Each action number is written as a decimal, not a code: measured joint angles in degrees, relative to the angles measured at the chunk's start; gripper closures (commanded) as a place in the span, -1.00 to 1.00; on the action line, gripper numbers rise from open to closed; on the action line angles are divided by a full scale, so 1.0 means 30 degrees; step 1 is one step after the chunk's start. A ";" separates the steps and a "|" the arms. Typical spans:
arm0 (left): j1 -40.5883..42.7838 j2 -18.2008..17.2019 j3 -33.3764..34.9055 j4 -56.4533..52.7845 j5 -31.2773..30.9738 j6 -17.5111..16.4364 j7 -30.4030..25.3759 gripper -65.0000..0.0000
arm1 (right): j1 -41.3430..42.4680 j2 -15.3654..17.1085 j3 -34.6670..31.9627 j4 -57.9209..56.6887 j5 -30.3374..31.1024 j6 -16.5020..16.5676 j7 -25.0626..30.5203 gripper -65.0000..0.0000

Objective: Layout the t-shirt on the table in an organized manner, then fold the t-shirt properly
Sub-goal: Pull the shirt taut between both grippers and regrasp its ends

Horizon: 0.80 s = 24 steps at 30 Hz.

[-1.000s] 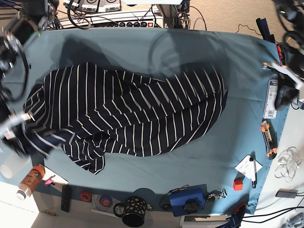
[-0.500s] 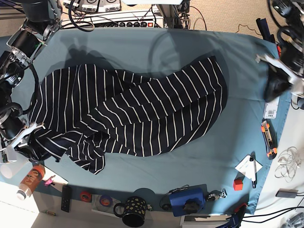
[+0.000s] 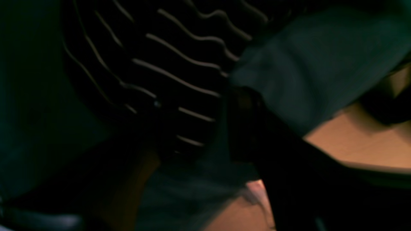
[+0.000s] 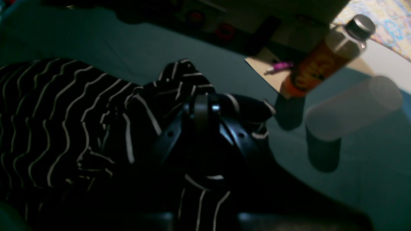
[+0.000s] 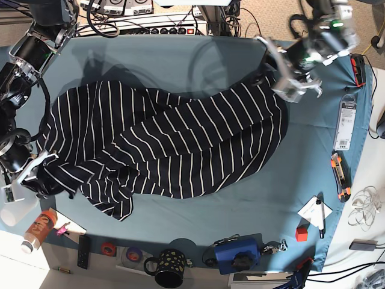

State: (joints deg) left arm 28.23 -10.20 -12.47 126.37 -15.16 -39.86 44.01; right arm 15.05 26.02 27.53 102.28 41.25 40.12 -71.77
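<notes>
At the left edge of the base view the right hand [image 5: 37, 174] is clamped shut on a bunched corner of the t-shirt [image 5: 162, 144], with an orange bottle [image 5: 37, 229] lying just below it. The shirt sprawls rumpled across the middle of the teal tabletop [image 5: 180, 60]. Along the bottom edge sit a dark mug [image 5: 168, 267] and a blue box [image 5: 237, 253]. Upper right, the left hand [image 5: 289, 75] hangs over the shirt's far end, looks partly open, holding nothing that I can see
</notes>
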 measured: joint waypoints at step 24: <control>-0.0612 -0.3869 1.0273 -0.4182 1.5606 1.0506 -0.2805 0.08 | -0.0313 -0.0007 0.0007 -0.0007 -0.0605 0.0007 -0.0131 1.00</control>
State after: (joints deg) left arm 26.39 -21.80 18.35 113.82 31.66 -8.34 35.59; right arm 14.11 26.00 27.55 102.26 39.44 40.14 -72.16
